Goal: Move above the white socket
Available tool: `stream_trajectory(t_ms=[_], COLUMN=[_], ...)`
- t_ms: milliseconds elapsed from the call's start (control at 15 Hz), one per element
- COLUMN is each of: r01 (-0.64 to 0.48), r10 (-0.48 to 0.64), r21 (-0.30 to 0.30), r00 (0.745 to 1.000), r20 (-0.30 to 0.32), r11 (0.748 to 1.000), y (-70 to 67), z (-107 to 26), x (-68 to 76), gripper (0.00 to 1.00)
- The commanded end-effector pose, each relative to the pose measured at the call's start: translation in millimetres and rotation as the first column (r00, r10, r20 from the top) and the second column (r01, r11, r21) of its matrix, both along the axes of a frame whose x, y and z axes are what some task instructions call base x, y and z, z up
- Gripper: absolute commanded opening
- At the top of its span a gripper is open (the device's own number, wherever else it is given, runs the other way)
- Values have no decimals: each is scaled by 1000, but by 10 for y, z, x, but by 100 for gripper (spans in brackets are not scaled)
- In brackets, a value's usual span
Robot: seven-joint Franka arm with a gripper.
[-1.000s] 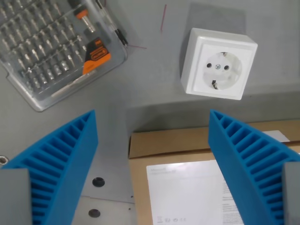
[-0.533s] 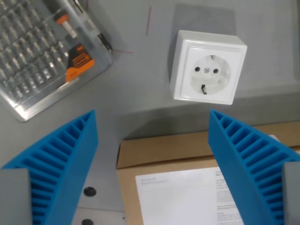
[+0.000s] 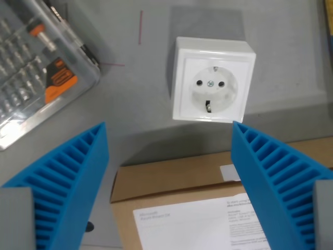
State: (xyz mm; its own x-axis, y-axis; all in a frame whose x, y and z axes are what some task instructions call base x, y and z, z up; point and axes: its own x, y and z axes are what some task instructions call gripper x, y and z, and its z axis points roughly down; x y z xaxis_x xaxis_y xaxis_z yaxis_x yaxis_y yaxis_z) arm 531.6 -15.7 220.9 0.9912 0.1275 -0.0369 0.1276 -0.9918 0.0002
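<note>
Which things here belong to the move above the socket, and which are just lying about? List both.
Belongs to the job:
white socket
gripper, jaws spread, holding nothing

Just lying about:
clear case of screwdriver bits, at the wrist view's left
cardboard box with a white label, below the gripper

The tool (image 3: 169, 156) has two bright blue plastic fingers (image 3: 67, 182), wedge-shaped and tapering toward their tips. Their outer faces are ribbed with rows of parallel slats. Each finger sits on a plain grey block at the picture's lower corners.
</note>
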Motion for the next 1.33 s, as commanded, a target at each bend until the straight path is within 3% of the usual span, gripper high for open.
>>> stream_trajectory(t_ms=[67, 667, 1333], r01=[74, 100, 102], r10=[-75, -101, -103], r21=[17, 25, 28], r00=[996, 994, 994], r20=[57, 45, 28], r11=[997, 995, 994], y=[-71, -239, -342], z=[-71, -253, -350], x=[7, 58, 105], gripper=[100, 100, 100])
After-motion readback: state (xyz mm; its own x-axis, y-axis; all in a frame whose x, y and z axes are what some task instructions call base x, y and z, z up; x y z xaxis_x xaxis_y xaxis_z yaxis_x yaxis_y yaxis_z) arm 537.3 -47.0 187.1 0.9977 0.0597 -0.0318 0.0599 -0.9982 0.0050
